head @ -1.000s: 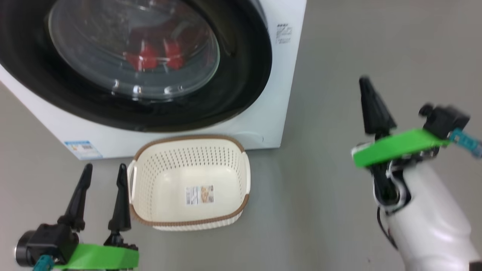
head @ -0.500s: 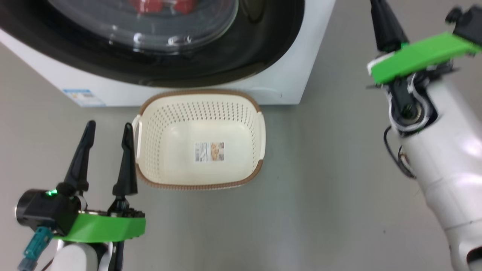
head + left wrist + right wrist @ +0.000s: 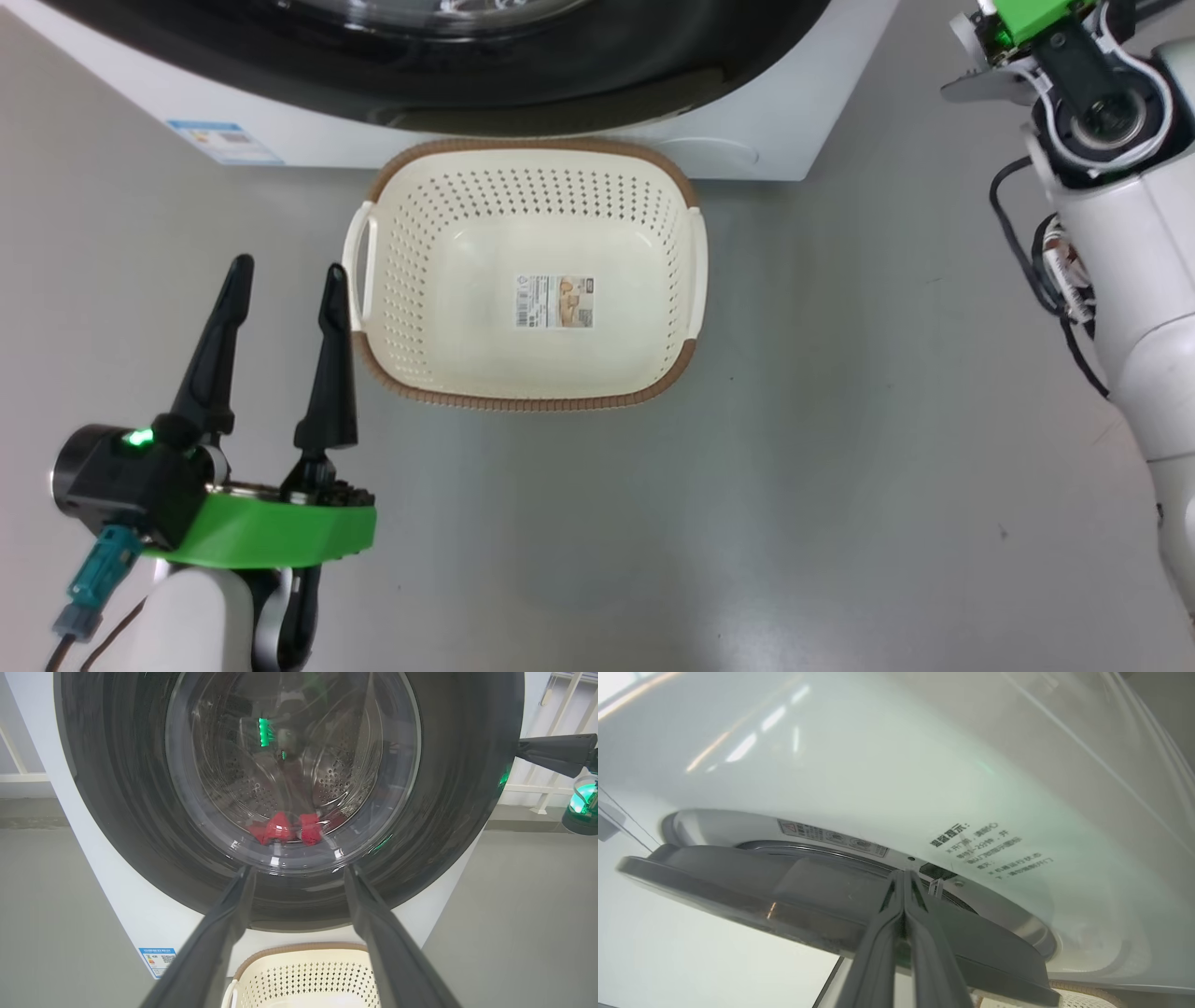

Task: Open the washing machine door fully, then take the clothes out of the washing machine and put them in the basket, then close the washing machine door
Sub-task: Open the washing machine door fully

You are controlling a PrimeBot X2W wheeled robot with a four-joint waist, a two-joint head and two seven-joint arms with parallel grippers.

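The washing machine [image 3: 766, 140] stands at the top of the head view, its black-rimmed washing machine door [image 3: 467, 788] facing me. Red clothes [image 3: 280, 828] lie in the drum behind the glass. On the floor in front sits the cream basket [image 3: 523, 397], with nothing in it. My left gripper [image 3: 285, 271] is open just left of the basket, holding nothing. My right gripper [image 3: 903, 873] is shut, its tips at the door's [image 3: 784, 891] right edge, where a gap to the white front [image 3: 878, 765] shows. The left wrist view shows the right gripper [image 3: 521, 750] beside the rim.
Grey floor [image 3: 840, 467] spreads around the basket and to the right of the machine. My pale right forearm [image 3: 1120, 233] with its cables runs down the right side of the head view. A blue label [image 3: 224, 140] marks the machine's lower left front.
The head camera has tilted down, so machine and basket sit differently in the picture. My right gripper has moved out past the top of the head view toward the door's edge. The left gripper stays by the basket.
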